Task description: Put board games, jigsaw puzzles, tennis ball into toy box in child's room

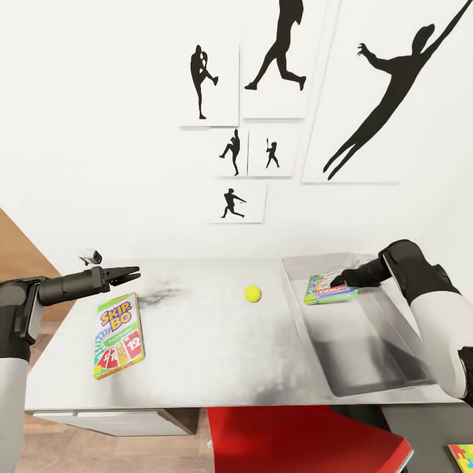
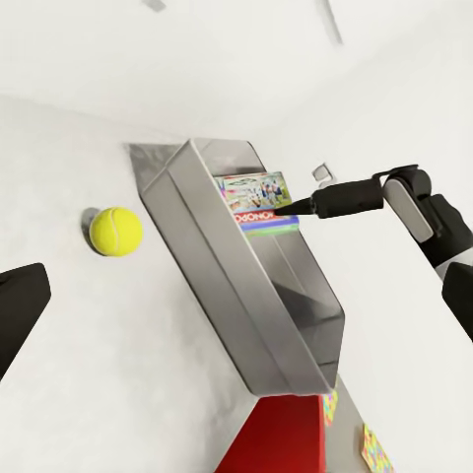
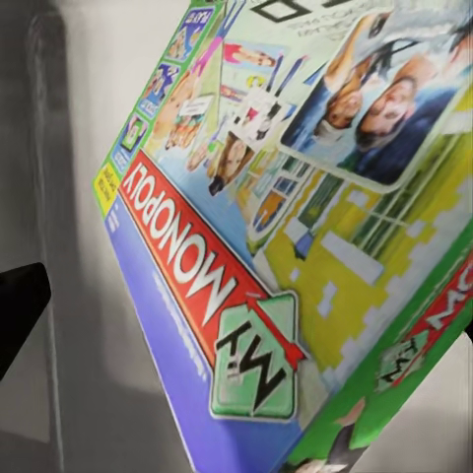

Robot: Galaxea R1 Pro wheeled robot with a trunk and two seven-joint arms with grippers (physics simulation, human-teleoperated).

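Note:
The pale grey table [image 1: 197, 355] carries a SKIP-BO board game [image 1: 118, 335] at its left, lying flat. The yellow-green tennis ball [image 1: 253, 293] [image 2: 116, 231] rests mid-table. At the right stands the grey toy box [image 1: 368, 368] [image 2: 246, 296]. Inside its far end a Monopoly board game [image 1: 325, 290] [image 2: 258, 202] [image 3: 276, 246] lies tilted. My right gripper [image 1: 339, 282] [image 2: 294, 206] hovers right at this box, its jaws spread wide, one fingertip [image 3: 20, 305] beside the box. Above the SKIP-BO box's far end, my left gripper [image 1: 129, 272] is open and holds nothing.
Silhouette pictures hang on the white wall behind the table. A red seat [image 1: 295, 440] sits under the table's front edge, with a drawer unit [image 1: 112, 420] to its left. A colourful printed box [image 1: 463, 456] lies on a lower dark surface at the bottom right.

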